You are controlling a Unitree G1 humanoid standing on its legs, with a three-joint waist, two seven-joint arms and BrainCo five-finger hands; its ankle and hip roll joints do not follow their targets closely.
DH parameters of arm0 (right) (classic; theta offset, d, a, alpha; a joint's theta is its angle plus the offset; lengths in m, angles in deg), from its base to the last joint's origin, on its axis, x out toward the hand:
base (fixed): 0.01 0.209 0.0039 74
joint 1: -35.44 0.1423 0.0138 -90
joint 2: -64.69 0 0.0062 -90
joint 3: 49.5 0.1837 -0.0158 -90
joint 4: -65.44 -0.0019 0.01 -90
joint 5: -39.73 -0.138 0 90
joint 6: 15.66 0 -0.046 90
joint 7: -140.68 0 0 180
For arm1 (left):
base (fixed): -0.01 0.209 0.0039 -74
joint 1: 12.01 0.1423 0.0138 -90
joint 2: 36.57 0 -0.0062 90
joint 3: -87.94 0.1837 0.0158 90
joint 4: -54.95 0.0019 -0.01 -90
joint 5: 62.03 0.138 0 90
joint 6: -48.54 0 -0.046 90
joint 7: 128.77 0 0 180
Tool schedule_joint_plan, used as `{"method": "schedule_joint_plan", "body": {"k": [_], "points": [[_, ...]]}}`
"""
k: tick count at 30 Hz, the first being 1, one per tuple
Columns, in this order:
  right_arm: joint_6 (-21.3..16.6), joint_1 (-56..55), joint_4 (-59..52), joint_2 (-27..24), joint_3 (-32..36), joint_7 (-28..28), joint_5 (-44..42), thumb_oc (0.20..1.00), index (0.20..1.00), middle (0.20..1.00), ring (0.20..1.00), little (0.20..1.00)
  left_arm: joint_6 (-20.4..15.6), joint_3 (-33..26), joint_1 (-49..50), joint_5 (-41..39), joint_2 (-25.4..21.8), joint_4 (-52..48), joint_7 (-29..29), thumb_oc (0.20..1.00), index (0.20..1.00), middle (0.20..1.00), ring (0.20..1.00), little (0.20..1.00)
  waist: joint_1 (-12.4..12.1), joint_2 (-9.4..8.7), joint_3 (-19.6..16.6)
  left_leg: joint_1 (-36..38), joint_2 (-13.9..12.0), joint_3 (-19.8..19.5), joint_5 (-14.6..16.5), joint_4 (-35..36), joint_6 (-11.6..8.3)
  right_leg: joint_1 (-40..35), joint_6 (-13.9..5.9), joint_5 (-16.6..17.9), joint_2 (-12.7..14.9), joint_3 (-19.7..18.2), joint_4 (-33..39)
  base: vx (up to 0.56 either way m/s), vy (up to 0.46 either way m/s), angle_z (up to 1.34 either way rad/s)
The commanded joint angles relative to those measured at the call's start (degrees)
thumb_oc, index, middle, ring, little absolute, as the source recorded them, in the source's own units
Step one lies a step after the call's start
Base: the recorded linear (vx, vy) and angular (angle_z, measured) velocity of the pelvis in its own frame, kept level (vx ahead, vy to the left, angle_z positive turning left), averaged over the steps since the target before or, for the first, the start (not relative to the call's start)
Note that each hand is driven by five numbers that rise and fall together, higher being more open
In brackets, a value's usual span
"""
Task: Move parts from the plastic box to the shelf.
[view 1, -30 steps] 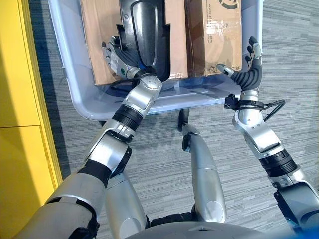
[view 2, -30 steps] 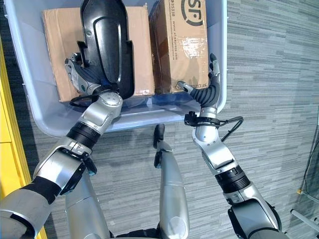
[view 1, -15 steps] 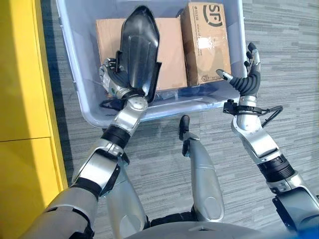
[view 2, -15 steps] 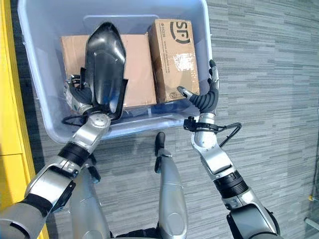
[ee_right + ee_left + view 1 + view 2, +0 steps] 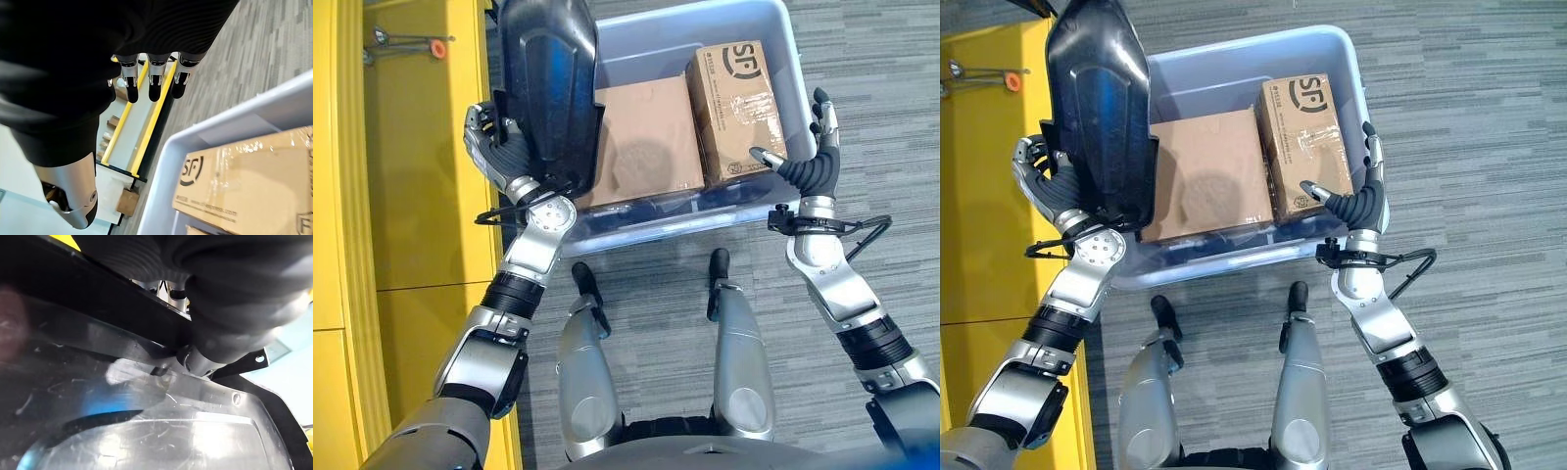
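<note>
We hold 1 glossy black moulded plastic part (image 5: 548, 93) in our left hand (image 5: 494, 147), whose fingers curl round its left edge. The part lies nearly flat, lifted clear above the left rim of the pale blue plastic box (image 5: 773, 24) on the grey carpet, and it reaches toward the yellow shelf (image 5: 411, 176) at our left. In the left wrist view the part's scuffed shiny surface (image 5: 146, 431) sits right against the hand.

Our right hand (image 5: 808, 162) hovers at the box's right rim with fingers straight and thumb spread, gripping nothing; the right wrist view shows the straight dark-tipped fingers (image 5: 151, 81) above the rim.

We judge the task as early to midway: this 1 part is out of the box but not yet set on the shelf. Inside the box we see 2 items left, a wide flat brown cardboard carton (image 5: 646, 132) and a narrower taped brown cardboard carton (image 5: 739, 103) lying beside it. Whether those count as parts we cannot tell.
</note>
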State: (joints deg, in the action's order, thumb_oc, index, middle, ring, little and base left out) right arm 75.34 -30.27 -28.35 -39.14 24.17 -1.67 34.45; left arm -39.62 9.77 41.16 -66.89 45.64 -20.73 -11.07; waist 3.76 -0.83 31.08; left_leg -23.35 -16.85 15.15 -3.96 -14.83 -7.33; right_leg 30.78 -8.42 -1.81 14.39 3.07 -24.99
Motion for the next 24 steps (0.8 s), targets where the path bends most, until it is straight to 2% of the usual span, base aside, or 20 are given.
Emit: {"method": "schedule_joint_plan", "body": {"k": [1,10,15,20,24], "points": [[-1.9,-0.7,-6.2,0.3,1.3,0.0,3.1,1.0,1.0,1.0,1.0,1.0,-3.5,-0.5,-1.6,4.0,-2.7,-4.7,1.4,0.2,0.2,0.2,0.2,0.2,-0.2,-0.69,-1.3,0.6,1.1,0.5,3.5,-3.4,-0.04,-3.9,3.6,-6.2,-5.2,7.1,-2.9,0.0,0.0,0.0],[-5.5,-3.2,-5.8,0.7,0.0,0.0,4.3,1.0,1.0,1.0,1.0,1.0,-7.5,-0.6,6.6,-3.5,-0.8,-11.9,8.3,0.2,0.2,0.2,0.2,0.2,-2.2,0.2,-1.3,4.6,0.9,-1.7,2.5,-1.3,-0.07,-8.7,4.04,-7.4,-5.5,8.1,-2.7,0.0,-0.034,0.03],[-6.6,-4.0,-5.6,0.9,-0.6,-1.1,4.2,1.0,1.0,1.0,1.0,1.0,-8.4,-0.9,10.6,-6.5,-0.1,-15.0,10.6,0.2,0.2,0.2,0.2,0.2,-3.6,0.55,-1.3,6.4,0.0,-3.4,0.9,0.9,-0.48,-10.9,4.42,-8.2,-5.8,9.1,-3.1,0.0,-0.115,0.16],[-8.5,-4.7,-5.6,0.9,-1.8,-2.4,3.1,1.0,1.0,1.0,1.0,1.0,-9.1,-2.1,15.2,-7.1,0.0,-18.5,11.7,0.2,0.2,0.2,0.2,0.2,-5.8,0.9,-1.3,8.1,-1.6,-6.0,-1.4,3.1,-1.28,-13.1,5.07,-9.0,-6.6,10.5,-3.2,0.01,-0.186,0.16],[-8.4,-4.7,-5.8,1.2,-2.9,-3.2,2.6,1.0,1.0,1.0,1.0,1.0,-9.1,-3.4,18.6,-7.6,-0.2,-20.1,13.0,0.2,0.2,0.2,0.2,0.2,-7.1,0.96,-1.3,9.7,-3.3,-7.7,-5.0,5.9,-2.09,-15.4,5.39,-9.4,-7.1,11.6,-2.9,0.04,-0.154,0.2]]}}
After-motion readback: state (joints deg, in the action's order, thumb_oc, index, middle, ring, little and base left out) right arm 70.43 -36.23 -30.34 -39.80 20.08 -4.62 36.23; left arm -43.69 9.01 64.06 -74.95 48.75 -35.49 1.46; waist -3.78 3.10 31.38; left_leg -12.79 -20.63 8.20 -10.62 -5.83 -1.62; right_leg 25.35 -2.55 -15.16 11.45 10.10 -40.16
